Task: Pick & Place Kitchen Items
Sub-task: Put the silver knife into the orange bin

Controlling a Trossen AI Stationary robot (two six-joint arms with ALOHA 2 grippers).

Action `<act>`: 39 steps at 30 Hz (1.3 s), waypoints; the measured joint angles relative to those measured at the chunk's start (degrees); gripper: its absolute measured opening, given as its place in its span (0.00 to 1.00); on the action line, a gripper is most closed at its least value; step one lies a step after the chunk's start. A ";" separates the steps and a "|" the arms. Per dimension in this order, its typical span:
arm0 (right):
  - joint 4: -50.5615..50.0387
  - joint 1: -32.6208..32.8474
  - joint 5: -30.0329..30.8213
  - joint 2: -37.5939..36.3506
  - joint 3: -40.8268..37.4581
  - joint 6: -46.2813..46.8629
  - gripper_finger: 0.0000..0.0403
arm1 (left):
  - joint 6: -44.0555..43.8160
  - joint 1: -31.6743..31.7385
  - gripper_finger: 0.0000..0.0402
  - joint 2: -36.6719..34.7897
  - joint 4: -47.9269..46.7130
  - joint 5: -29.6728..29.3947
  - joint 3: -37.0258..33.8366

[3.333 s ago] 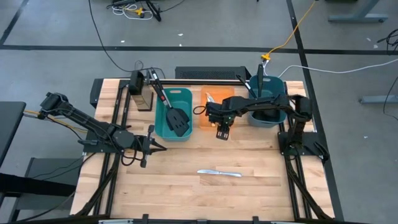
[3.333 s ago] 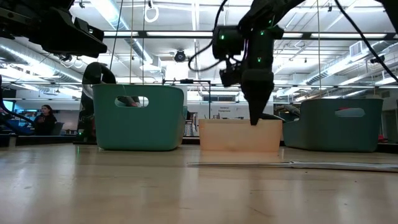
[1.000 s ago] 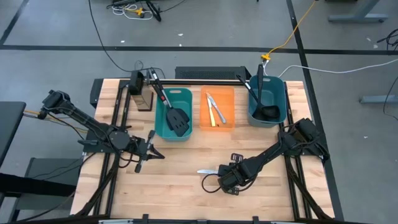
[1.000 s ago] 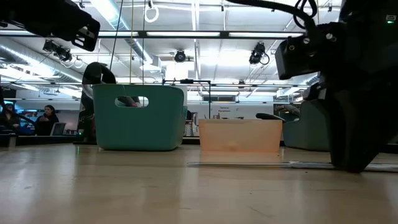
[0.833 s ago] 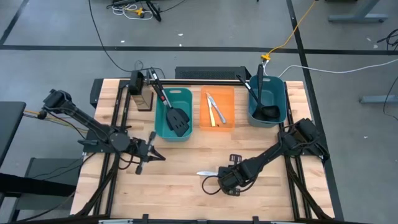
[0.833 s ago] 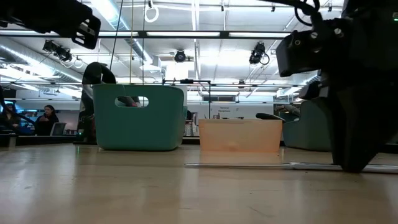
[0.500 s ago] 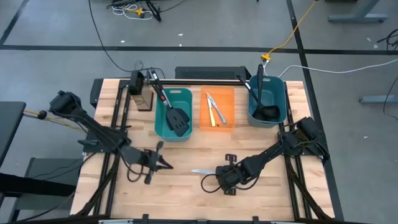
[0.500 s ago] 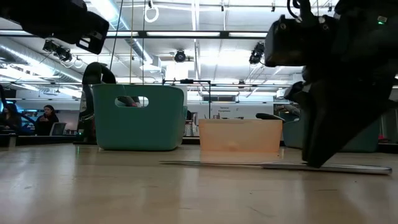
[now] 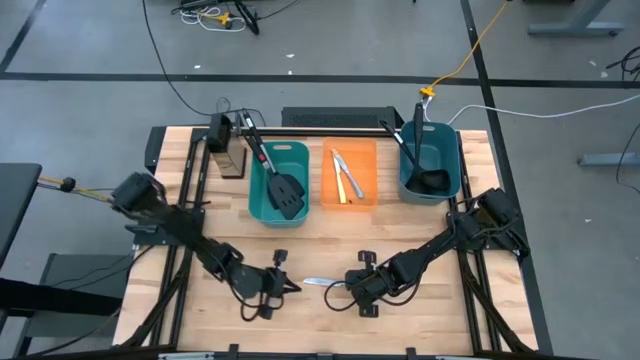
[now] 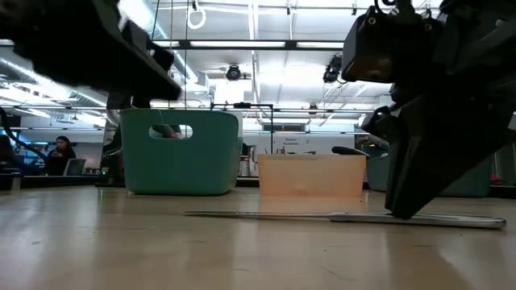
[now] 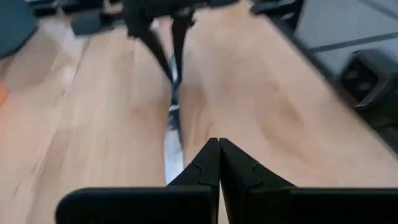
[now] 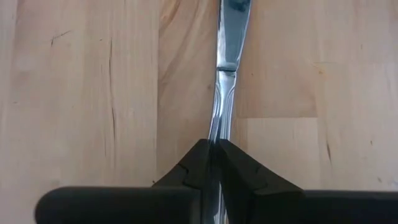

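We have the right gripper (image 9: 352,283) clamped on the handle of the last silver table knife (image 9: 318,282), which lies flat near the table's (image 9: 440,310) front edge, likely so we can carry it to the orange bin (image 9: 350,171). Our left gripper (image 9: 283,287), fingers together, points at the blade tip; a second ago it waited farther left, and the knife has since slid leftward.

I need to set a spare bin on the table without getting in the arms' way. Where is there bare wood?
Bare wood lies right of the right gripper, toward the table's right frame, and between the bins and the arms. The near middle is crowded: the right gripper clamps the knife there, with the shut left gripper at its tip.
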 joint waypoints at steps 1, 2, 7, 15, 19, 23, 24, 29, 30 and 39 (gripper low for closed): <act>0.00 0.03 0.13 0.00 0.00 -0.37 0.09 | -0.92 0.00 0.02 1.73 -0.03 -1.17 0.77; -0.02 0.12 0.23 0.02 0.00 -0.44 0.09 | -1.82 0.01 0.01 3.42 -0.22 -2.32 1.50; 0.00 0.24 1.02 0.02 0.00 -0.81 0.09 | -2.95 0.13 0.01 9.39 -0.31 -5.14 4.25; 0.02 0.24 1.20 0.04 -0.02 -1.22 0.09 | -4.85 2.04 0.01 13.18 -1.61 -4.94 5.21; 0.04 0.24 1.31 0.04 -0.02 -1.22 0.09 | -5.85 2.34 0.01 13.14 -3.63 -5.38 5.19; 0.04 0.24 1.47 0.04 -0.02 -1.28 0.09 | -5.90 2.32 0.01 13.56 -3.18 -4.71 5.21; 0.04 0.24 1.51 0.04 -0.02 -1.28 0.09 | -6.01 2.32 0.01 13.90 -2.97 -4.83 5.23; 0.11 0.24 1.94 0.09 -0.02 -1.35 0.09 | -5.99 2.54 0.01 13.99 -3.29 -4.87 5.00; 0.11 0.24 1.93 0.09 -0.02 -1.35 0.09 | -5.99 2.61 0.01 13.99 -3.40 -4.87 4.85; 0.15 0.24 1.92 0.09 -0.02 -1.81 0.09 | -5.82 2.82 0.01 14.60 -2.81 -4.42 4.83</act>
